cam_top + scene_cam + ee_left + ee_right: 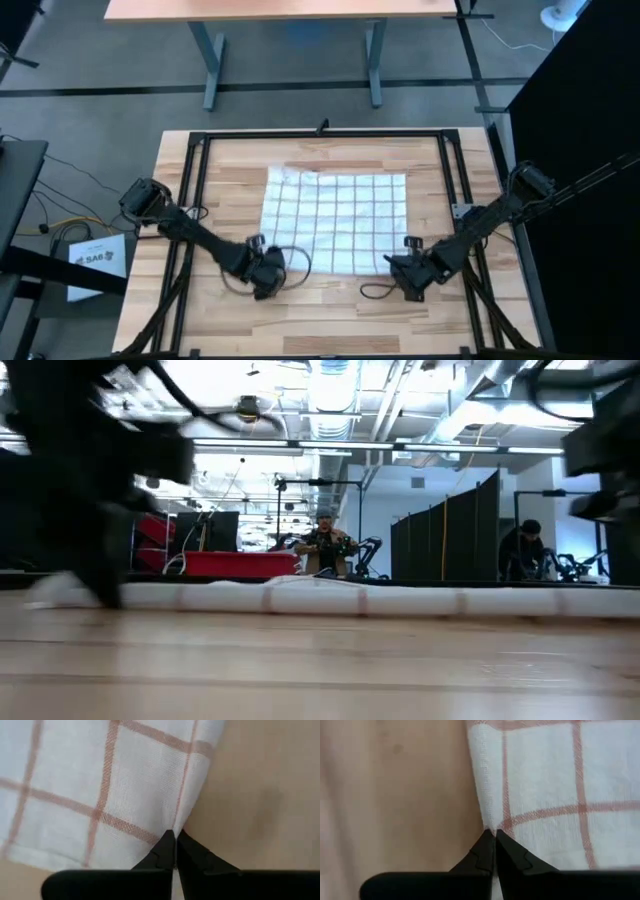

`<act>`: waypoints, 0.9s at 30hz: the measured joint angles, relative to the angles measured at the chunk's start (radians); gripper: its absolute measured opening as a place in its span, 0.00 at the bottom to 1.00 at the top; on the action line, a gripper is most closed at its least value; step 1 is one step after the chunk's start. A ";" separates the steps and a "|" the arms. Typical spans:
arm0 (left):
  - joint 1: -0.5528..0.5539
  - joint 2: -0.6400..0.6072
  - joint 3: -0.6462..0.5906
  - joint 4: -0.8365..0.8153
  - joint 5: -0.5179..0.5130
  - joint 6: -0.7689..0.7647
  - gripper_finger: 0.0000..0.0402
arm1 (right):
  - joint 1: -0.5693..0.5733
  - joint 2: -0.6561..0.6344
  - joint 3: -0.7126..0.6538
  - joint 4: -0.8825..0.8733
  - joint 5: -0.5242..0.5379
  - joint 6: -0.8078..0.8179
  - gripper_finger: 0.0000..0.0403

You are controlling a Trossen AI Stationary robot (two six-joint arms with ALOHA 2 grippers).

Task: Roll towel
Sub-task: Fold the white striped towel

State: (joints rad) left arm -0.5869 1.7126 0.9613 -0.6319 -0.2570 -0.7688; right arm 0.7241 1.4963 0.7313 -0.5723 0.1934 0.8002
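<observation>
Towel [335,222]: flat on tabletop [330,310], ahead of me.
Left end effector [175,837]: pinching near-left corner.
Right end effector [494,836]: pinching near-right corner.

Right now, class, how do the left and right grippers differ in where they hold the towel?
The left gripper pinches the towel's near left corner; the right gripper pinches its near right corner. The left arm reaches in from the table's left, the right arm from its right. Both are shut on the cloth's edge.
</observation>
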 joint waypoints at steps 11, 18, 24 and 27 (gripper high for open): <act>-0.186 0.011 0.054 0.029 -0.004 -0.204 0.00 | 0.149 -0.001 0.021 0.114 -0.002 0.195 0.00; -0.184 0.010 0.114 -0.022 0.012 -0.177 0.00 | 0.148 -0.003 0.097 0.007 -0.008 0.182 0.00; -0.158 0.010 0.171 -0.122 0.012 -0.127 0.00 | 0.138 -0.004 0.139 -0.041 -0.009 0.171 0.00; -0.142 0.010 0.191 -0.172 0.009 -0.116 0.00 | 0.138 -0.004 0.147 -0.053 -0.009 0.175 0.00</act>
State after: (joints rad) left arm -0.7292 1.7226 1.1520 -0.8042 -0.2484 -0.8846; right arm 0.8616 1.4925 0.8783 -0.6256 0.1844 0.9750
